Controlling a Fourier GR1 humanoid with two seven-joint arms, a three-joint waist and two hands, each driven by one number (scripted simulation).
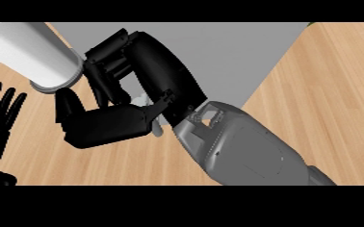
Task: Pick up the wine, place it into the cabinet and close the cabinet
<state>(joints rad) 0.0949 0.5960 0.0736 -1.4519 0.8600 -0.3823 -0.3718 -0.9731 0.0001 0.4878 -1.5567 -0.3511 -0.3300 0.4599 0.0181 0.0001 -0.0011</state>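
We find the right hand [113, 122] at mid-view, raised above the counter [313, 101], its grey forearm [241, 149] entering from the lower right. Its fingers [124, 60] are curled over from above and its thumb [68, 106] is bent up from below. Just beyond them sits the grey end of a pale cylinder.

The cylinder runs to the upper left corner, standing on the counter. We record the right hand as grasping a small pale piece. The exact contact under the fingers is hidden from us.

The small pale piece shows in the gap between the fingers and the palm; we cannot tell what it is.

A grey panel [235, 53] fills the upper middle behind the hand, with wooden counter to either side of it.

The left hand [8, 108] shows at the left edge, fingers straight and upward, released, holding nothing, well apart from the right hand.
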